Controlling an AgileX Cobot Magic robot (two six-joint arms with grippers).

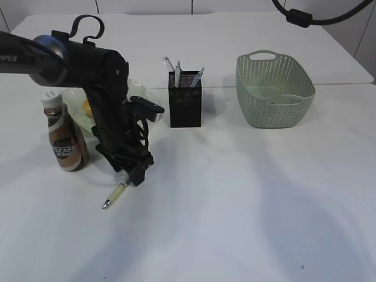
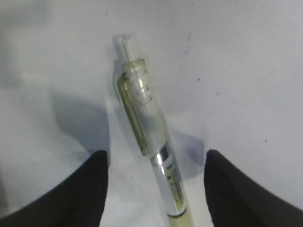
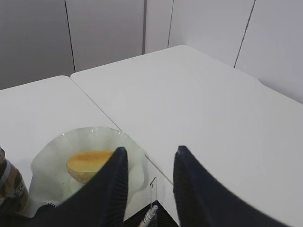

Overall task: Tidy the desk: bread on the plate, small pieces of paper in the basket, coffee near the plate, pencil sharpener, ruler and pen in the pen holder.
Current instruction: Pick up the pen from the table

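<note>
A clear pen [image 1: 114, 195] with a yellowish barrel lies on the white table, left of centre. My left gripper [image 1: 134, 175] is lowered over its upper end. In the left wrist view the pen [image 2: 149, 137] lies between the two open jaws of the left gripper [image 2: 156, 163], which do not touch it. My right gripper [image 3: 149, 156] is open and empty, high above the black mesh pen holder [image 1: 185, 100]. A clear ruler [image 3: 153, 189] and pens stand in the holder. Bread [image 3: 87, 165] lies on the pale green plate [image 3: 52, 156]. The coffee bottle [image 1: 64, 132] stands beside the plate.
A green slotted basket [image 1: 273, 88] stands at the back right. A seam between two table tops [image 3: 109, 118] runs past the plate. A black cable [image 1: 305, 17] hangs at the top right. My right gripper is out of the exterior view.
</note>
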